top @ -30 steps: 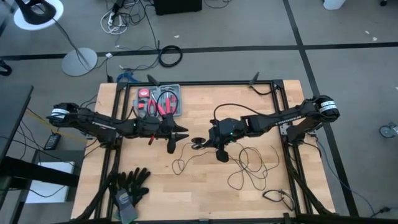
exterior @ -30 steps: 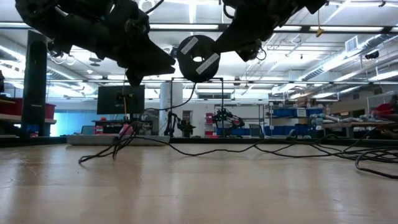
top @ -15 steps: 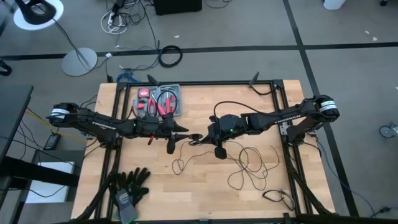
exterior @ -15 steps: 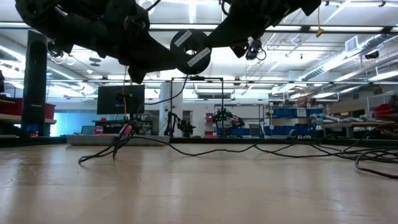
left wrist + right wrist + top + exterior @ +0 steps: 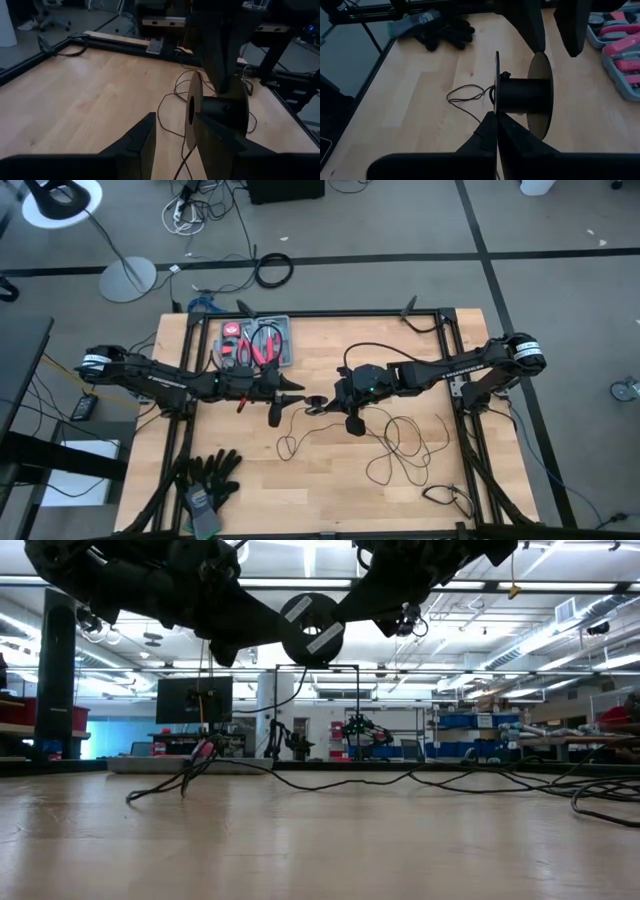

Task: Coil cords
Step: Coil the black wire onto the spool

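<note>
Because the right hand point(image 5: 322, 404), fingers together, pinches only the rim of the spool point(image 5: 312, 630) above the table point(image 5: 330, 490), it could twist loose; the left hand point(image 5: 293, 394) stands parted beside it (empty), while the cords point(image 5: 400, 445) trail below, liable to snag.

Both arms are dark, near black, built of slim jointed segments. The left arm point(image 5: 170, 378) carries a white-striped band at its outer joint, and a small red patch shows a little way behind its fingers. The right arm point(image 5: 450, 370) has a like pale ring at its outer joint and faint pale lettering along the long segment behind its fingers. Seen close up, the left gripper's fingers point(image 5: 141, 140) are flat, matte black, tapered wedges. The right gripper's fingers point(image 5: 491, 131) are the same dark blades.
</note>
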